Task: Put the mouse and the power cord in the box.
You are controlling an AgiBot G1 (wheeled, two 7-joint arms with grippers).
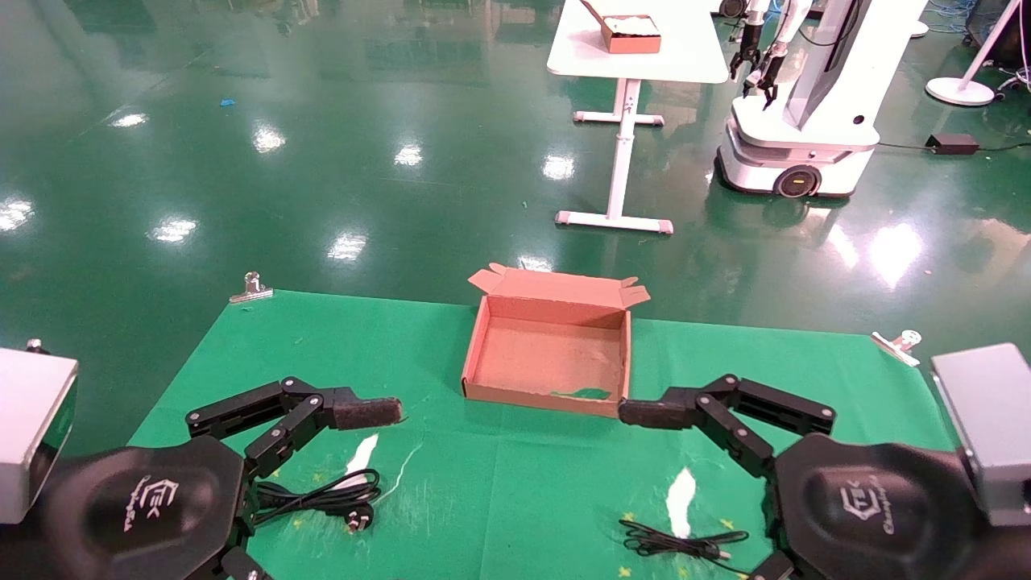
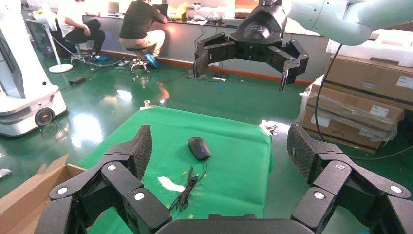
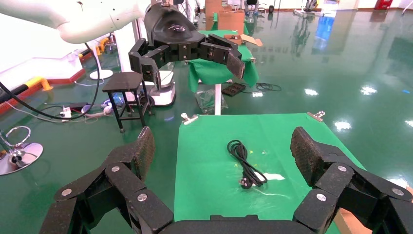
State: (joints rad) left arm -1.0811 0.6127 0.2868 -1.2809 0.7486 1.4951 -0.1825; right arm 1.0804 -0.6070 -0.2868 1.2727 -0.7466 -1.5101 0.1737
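Overhead, the box (image 1: pixel 550 348) sits open at the far middle of the green table (image 1: pixel 499 483), between the left gripper (image 1: pixel 354 419) and right gripper (image 1: pixel 644 415), both hovering. The cord (image 1: pixel 326 498) lies near-left; a thin cable (image 1: pixel 681 544) near-right. Left wrist: fingers (image 2: pixel 139 148) spread wide, mouse (image 2: pixel 199 148) on the cloth beyond. Right wrist: fingers (image 3: pixel 306 152) wide too, cord beyond.

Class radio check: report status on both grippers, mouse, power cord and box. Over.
Left gripper and right gripper open, empty, above the table. Box empty. Power cord under left gripper, mouse on right side, both on the cloth. Nothing in the way.
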